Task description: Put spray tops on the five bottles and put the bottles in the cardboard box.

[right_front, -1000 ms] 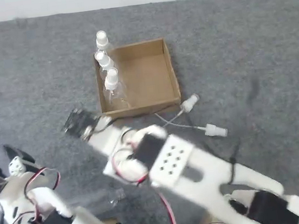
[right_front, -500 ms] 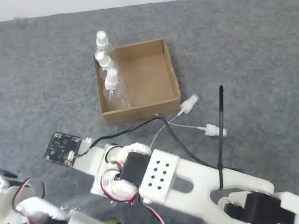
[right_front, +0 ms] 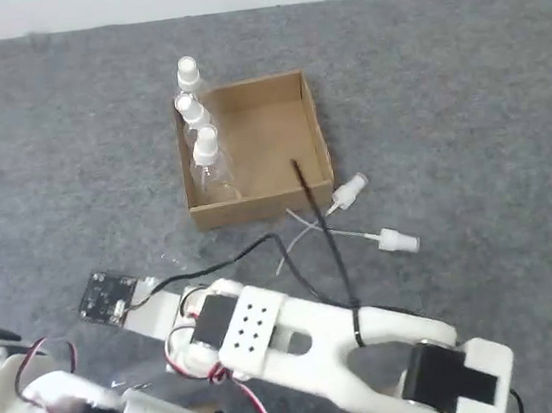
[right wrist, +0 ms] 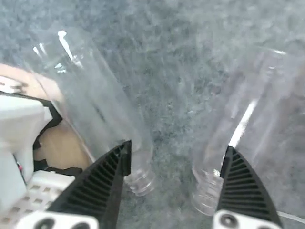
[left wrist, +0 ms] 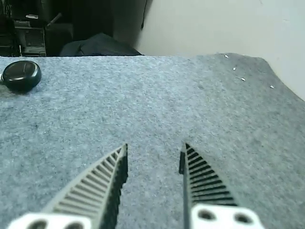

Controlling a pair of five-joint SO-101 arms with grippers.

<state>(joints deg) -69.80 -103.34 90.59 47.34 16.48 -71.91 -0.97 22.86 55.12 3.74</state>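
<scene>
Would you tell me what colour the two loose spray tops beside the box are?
White spray tops; the high view shows them best.

Grey felt table [right_front: 464, 93] bears cardboard box [right_front: 256, 209], two loose spray tops [right_front: 352, 189].

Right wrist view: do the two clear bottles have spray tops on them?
No, one clear bottle and the second bottle both show bare, open necks.

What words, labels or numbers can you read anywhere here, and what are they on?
None can be read. The cardboard box is plain, the standing bottles and the two lying bottles show no label, and any marks on the small circuit board are too small to tell.
</scene>
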